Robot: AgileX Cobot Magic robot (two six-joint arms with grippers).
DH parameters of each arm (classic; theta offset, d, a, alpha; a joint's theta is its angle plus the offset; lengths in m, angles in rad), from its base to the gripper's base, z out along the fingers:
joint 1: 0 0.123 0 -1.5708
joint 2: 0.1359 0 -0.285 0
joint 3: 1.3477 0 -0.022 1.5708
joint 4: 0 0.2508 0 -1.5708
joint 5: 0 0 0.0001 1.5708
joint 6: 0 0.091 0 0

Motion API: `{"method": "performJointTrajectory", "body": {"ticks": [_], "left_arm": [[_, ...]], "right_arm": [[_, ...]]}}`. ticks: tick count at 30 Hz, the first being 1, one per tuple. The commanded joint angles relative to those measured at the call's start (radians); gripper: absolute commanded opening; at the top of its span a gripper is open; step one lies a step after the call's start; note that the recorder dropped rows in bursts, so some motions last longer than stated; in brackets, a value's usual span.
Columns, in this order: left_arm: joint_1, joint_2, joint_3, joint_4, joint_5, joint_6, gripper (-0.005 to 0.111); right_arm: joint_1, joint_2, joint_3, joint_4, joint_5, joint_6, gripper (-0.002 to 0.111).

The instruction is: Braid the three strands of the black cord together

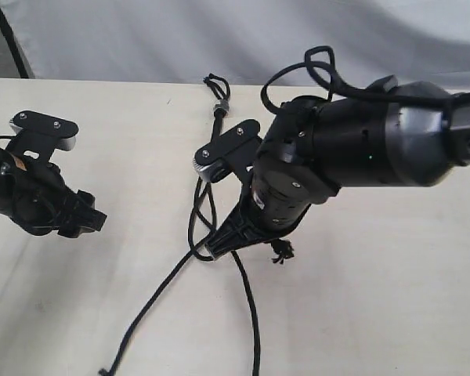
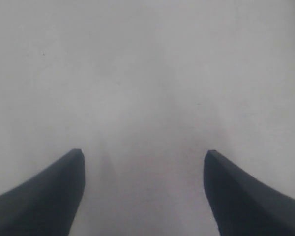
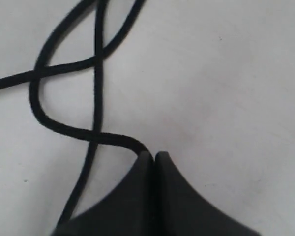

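On the table (image 1: 392,305), right gripper (image 3: 154,156) tight on a strand (image 3: 64,129)

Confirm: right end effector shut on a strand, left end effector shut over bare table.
The left end effector is open, not shut; the left wrist view shows it, over bare table. The right end effector is shut on a strand.

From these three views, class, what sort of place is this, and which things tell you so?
Probably a robotics lab or test bench: a plain pale tabletop, a white cloth backdrop behind it, and two black robot arms set over a single black cord.
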Motion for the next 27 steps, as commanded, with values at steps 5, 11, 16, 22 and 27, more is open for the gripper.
{"method": "performJointTrajectory", "body": {"ticks": [5,11,16,22,27], "left_arm": [[0.005,-0.005,0.001,-0.003,-0.004,-0.006,0.065],[0.005,-0.005,0.001,-0.003,-0.008,-0.006,0.065],[0.005,-0.005,0.001,-0.003,-0.013,-0.006,0.065],[0.005,-0.005,0.001,-0.003,-0.013,-0.006,0.065],[0.005,-0.005,0.001,-0.003,-0.013,-0.006,0.065]], "right_arm": [[-0.015,0.168,-0.002,0.003,-0.034,-0.012,0.000],[0.031,0.202,-0.002,0.124,0.014,-0.066,0.000],[0.160,0.193,-0.002,0.265,0.012,-0.188,0.000],[0.289,0.134,-0.002,0.284,0.012,-0.235,0.000],[0.241,0.032,-0.002,0.260,0.012,-0.233,0.000]]}}
